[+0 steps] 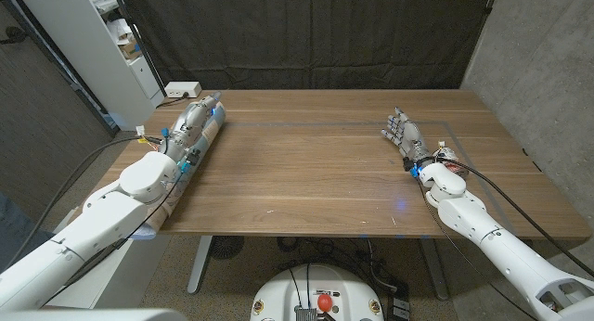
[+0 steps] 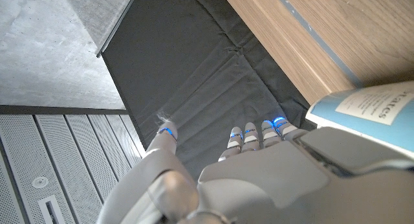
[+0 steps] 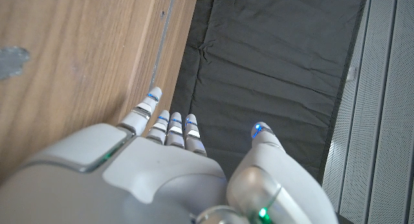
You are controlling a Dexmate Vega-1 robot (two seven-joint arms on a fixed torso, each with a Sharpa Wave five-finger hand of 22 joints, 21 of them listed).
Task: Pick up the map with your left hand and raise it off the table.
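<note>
The map (image 2: 375,111) is light blue with a white label bearing dark print, lying under the left hand (image 1: 192,123). Its fingers do not grip it. The right hand (image 1: 406,134) holds nothing, fingers extended.

Map (image 1: 190,159): largely covered by the left arm and left hand (image 1: 190,124) in the head view; contact between them cannot be determined. In the left wrist view the map (image 2: 375,111) is cut off at the picture's edge, its print partly legible only. Right hand's (image 1: 406,135) palm side visible.
</note>
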